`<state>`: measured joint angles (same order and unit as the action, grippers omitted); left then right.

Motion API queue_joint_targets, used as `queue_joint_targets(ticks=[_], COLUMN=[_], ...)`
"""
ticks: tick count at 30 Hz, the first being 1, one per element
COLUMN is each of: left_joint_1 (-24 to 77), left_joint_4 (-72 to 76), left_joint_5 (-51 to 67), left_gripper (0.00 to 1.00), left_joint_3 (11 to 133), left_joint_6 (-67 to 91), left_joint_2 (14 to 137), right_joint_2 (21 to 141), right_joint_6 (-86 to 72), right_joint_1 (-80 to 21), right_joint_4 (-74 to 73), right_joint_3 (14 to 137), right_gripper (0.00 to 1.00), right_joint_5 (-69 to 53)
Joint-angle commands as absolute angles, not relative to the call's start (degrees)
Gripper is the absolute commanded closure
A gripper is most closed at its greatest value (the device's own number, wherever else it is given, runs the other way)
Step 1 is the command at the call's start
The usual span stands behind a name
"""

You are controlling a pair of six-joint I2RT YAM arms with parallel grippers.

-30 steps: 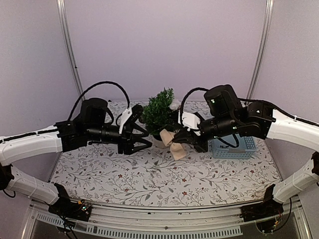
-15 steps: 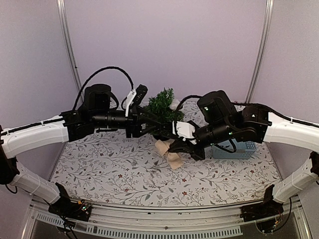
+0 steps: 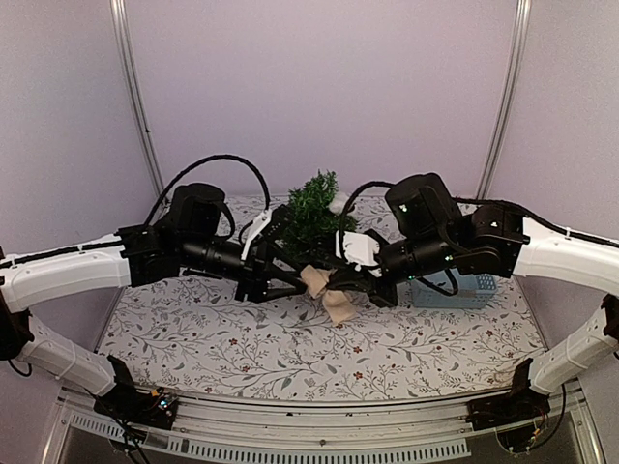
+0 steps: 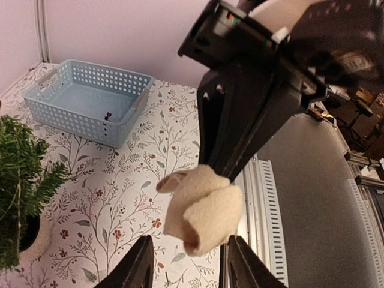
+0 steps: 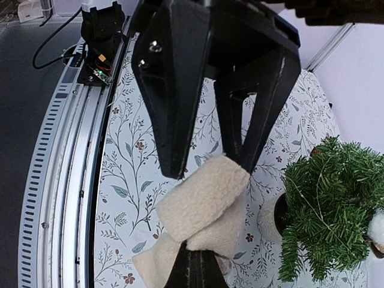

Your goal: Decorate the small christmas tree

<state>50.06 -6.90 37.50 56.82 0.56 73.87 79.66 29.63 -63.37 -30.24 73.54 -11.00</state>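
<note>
The small christmas tree (image 3: 314, 208) stands at the table's back middle, its green branches also at the edge of both wrist views (image 4: 21, 186) (image 5: 330, 204). In front of it hangs a cream fleece bow (image 3: 327, 290) (image 4: 204, 207) (image 5: 204, 204), held above the table. My right gripper (image 3: 342, 286) (image 5: 201, 255) is shut on the bow's knot from the right. My left gripper (image 3: 302, 277) (image 4: 191, 240) comes from the left, open, with one finger on each side of the bow's loop. Its left finger stands apart from the fleece; the other is close beside it.
A light blue slotted basket (image 3: 455, 290) (image 4: 90, 102) sits at the right, behind the right arm. The tree's pale pot (image 5: 270, 219) stands just beyond the bow. The metal rail (image 5: 66, 180) runs along the table's near edge.
My left arm moved slightly closer to the bow, and its jaws have narrowed around the loop. My right gripper kept the bow and shifted slightly left.
</note>
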Motion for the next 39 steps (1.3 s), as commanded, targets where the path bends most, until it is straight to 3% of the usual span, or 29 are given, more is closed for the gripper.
queue_joint_targets(ticks=[1, 5, 11, 17, 24, 29, 33, 39], left_joint_1=[52.3, 55.7, 57.1, 55.5, 55.4, 57.9, 58.5, 58.8], left_joint_4=[-10.9, -9.6, -5.2, -3.3, 1.2, 0.9, -3.4, -8.1], left_joint_5=[37.8, 39.0, 31.1, 22.6, 27.8, 34.6, 34.9, 33.0], left_gripper=[0.6, 0.65, 0.64, 0.46, 0.42, 0.47, 0.61, 0.73], left_joint_3=[55.6, 53.0, 49.4, 52.0, 53.6, 52.2, 52.2, 50.7], left_joint_6=[-3.2, -8.0, -8.9, -7.9, -9.8, -14.5, -15.6, -18.3], left_joint_2=[74.0, 71.2, 66.7, 67.1, 68.2, 68.3, 69.3, 67.7], right_joint_2=[76.9, 76.6, 76.9, 78.2, 79.3, 79.6, 79.1, 78.6], right_joint_6=[30.7, 30.8, 30.5, 30.3, 29.9, 30.0, 30.0, 30.0], right_joint_1=[-63.7, -63.7, -63.5, -63.5, -63.7, -63.6, -63.6, -63.6], right_joint_4=[-28.0, -27.5, -27.4, -28.1, -27.9, -27.6, -27.2, -27.3], right_joint_3=[73.6, 72.9, 71.9, 72.0, 72.2, 72.2, 72.2, 72.1], right_gripper=[1.0, 1.0, 1.0, 1.0, 1.0, 1.0, 1.0, 1.0], right_joint_5=[-10.4, -10.1, -11.4, -14.0, -14.9, -13.5, -12.9, -11.1])
